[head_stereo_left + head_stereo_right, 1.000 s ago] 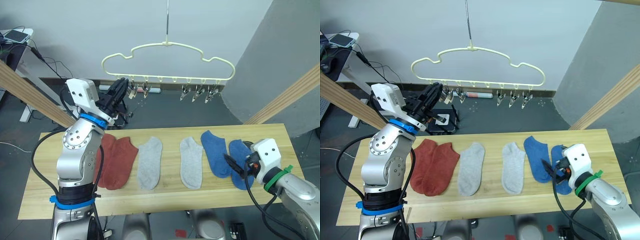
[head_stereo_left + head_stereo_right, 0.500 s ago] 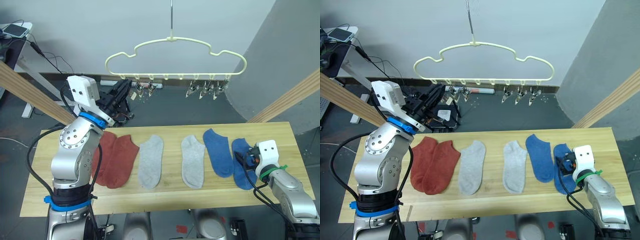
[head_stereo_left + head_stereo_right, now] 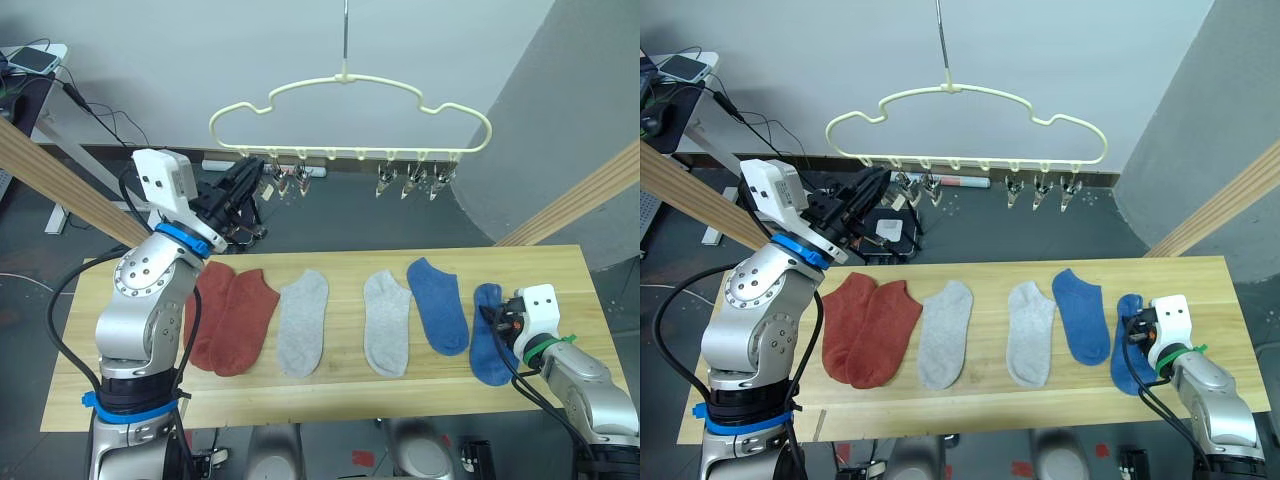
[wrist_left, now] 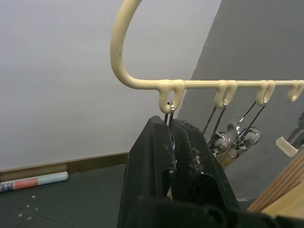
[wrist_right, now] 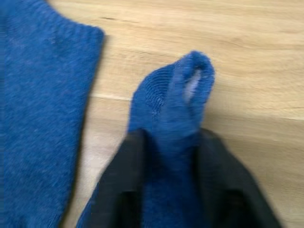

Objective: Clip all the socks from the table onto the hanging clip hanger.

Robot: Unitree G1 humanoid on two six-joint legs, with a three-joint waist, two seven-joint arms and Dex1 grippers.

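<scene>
Several socks lie in a row on the table (image 3: 330, 385): two rust-red (image 3: 230, 320), two grey (image 3: 302, 322), (image 3: 386, 322) and two blue. My right gripper (image 3: 497, 325) is closing on the far-right blue sock (image 3: 488, 340); its fabric (image 5: 175, 95) is bunched up between the black fingers (image 5: 118, 180). The cream clip hanger (image 3: 350, 80) hangs above the table's far side with a row of silver clips (image 3: 410, 180). My left gripper (image 4: 172, 126) is raised to the leftmost clip and shut on it, just under the hanger's first loop (image 4: 170, 92).
Slanted wooden poles cross at the left (image 3: 60, 185) and right (image 3: 580, 195). A small side table with a phone (image 3: 30, 60) and cables stands at the far left. A grey wall panel (image 3: 560, 100) rises behind the right end.
My right gripper has gone from open beside the far-right blue sock to closing on it, pinching the fabric narrower. The left gripper stays on its clip. The camera has shifted a little.
</scene>
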